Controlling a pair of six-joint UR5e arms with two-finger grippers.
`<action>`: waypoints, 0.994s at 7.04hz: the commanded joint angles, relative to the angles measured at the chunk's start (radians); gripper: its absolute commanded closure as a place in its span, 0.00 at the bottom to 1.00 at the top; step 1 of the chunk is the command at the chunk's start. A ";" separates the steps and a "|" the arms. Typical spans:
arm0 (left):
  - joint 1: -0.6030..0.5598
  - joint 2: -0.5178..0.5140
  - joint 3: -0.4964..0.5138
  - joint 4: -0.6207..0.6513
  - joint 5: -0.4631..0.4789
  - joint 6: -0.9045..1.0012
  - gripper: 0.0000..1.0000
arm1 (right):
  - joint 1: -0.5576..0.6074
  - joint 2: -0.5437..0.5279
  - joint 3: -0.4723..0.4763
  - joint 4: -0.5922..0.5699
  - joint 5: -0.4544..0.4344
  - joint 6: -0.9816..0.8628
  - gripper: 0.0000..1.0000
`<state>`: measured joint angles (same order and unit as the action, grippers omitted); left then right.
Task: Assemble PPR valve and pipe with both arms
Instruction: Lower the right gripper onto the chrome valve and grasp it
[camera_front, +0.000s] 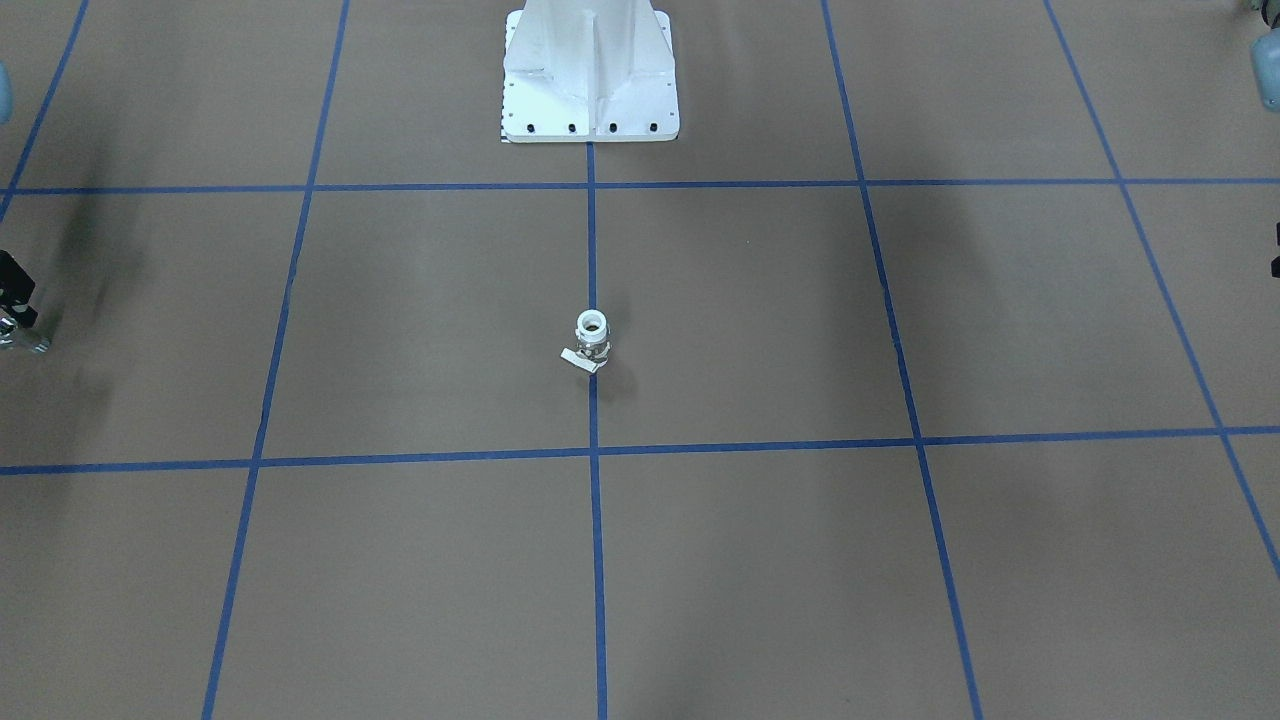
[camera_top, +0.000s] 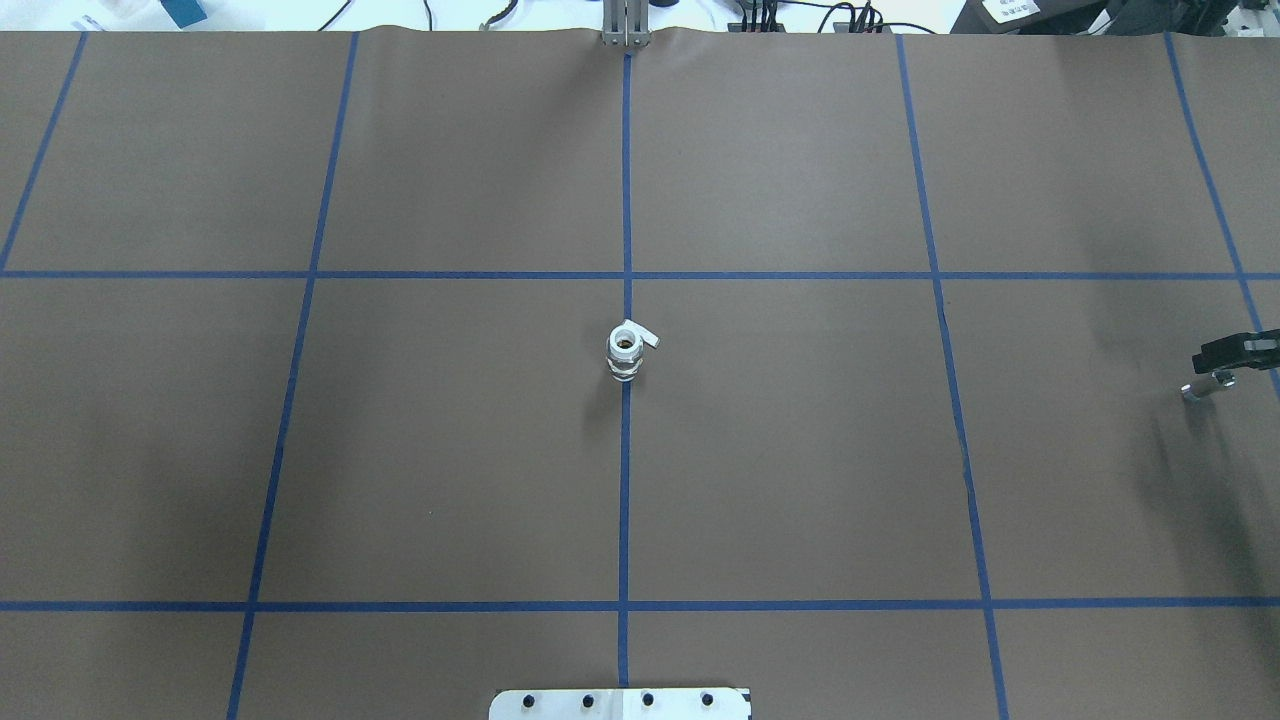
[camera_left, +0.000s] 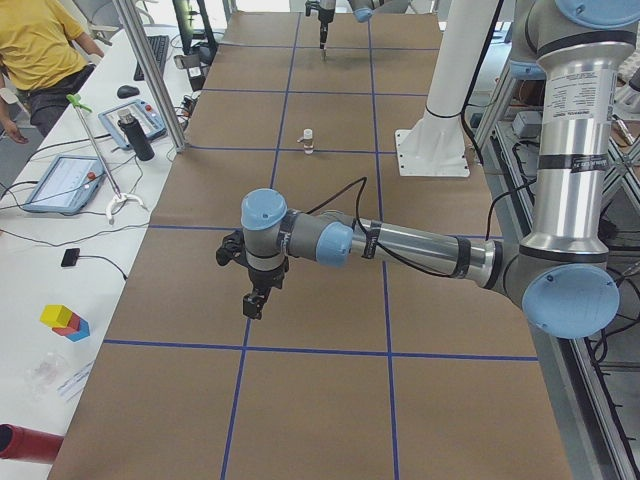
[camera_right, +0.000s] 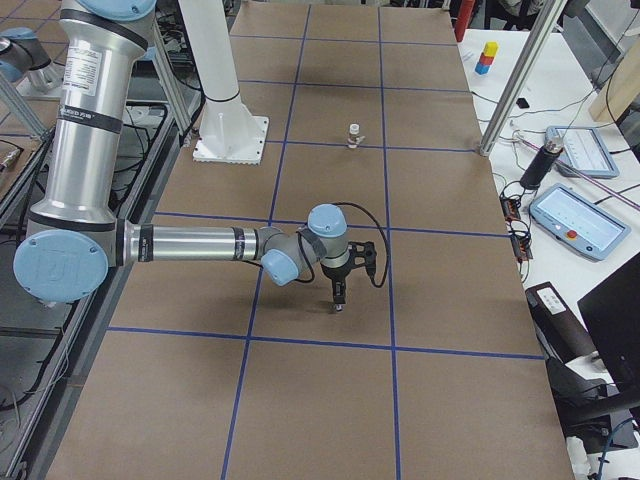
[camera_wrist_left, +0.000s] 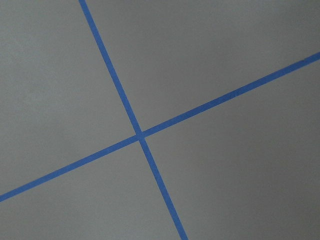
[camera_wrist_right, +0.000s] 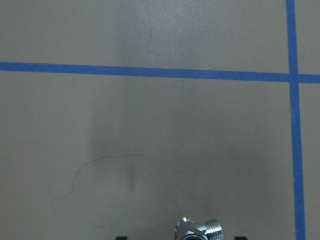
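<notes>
The white PPR valve (camera_top: 625, 350) stands upright at the table's centre on a blue tape line, its side lever out; it also shows in the front view (camera_front: 592, 340). My right gripper (camera_top: 1222, 368) is at the far right edge, closing over the silver pipe (camera_top: 1203, 387), but does not hold it yet. The pipe also shows at the bottom edge of the right wrist view (camera_wrist_right: 199, 230). My left gripper (camera_left: 255, 300) hovers over the table's left end, far from the valve. It is open.
The white bolted pedestal base (camera_front: 590, 75) stands behind the valve. Blue tape lines grid the brown table (camera_top: 800, 450). Operators' tablets and tools lie on the side bench (camera_left: 60, 180) beyond the far edge.
</notes>
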<state>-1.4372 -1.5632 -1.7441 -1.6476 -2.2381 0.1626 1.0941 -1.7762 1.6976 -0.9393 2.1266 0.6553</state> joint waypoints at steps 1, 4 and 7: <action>0.001 -0.001 0.000 0.000 0.000 -0.002 0.00 | -0.016 0.003 -0.021 0.001 -0.010 -0.008 0.27; 0.003 -0.001 0.000 0.000 0.000 -0.003 0.00 | -0.026 0.001 -0.035 0.001 -0.013 -0.008 0.39; 0.003 -0.001 0.001 0.000 0.000 -0.005 0.00 | -0.037 0.000 -0.041 -0.001 -0.022 -0.010 0.45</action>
<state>-1.4343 -1.5646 -1.7438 -1.6475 -2.2381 0.1582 1.0614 -1.7752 1.6588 -0.9391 2.1119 0.6464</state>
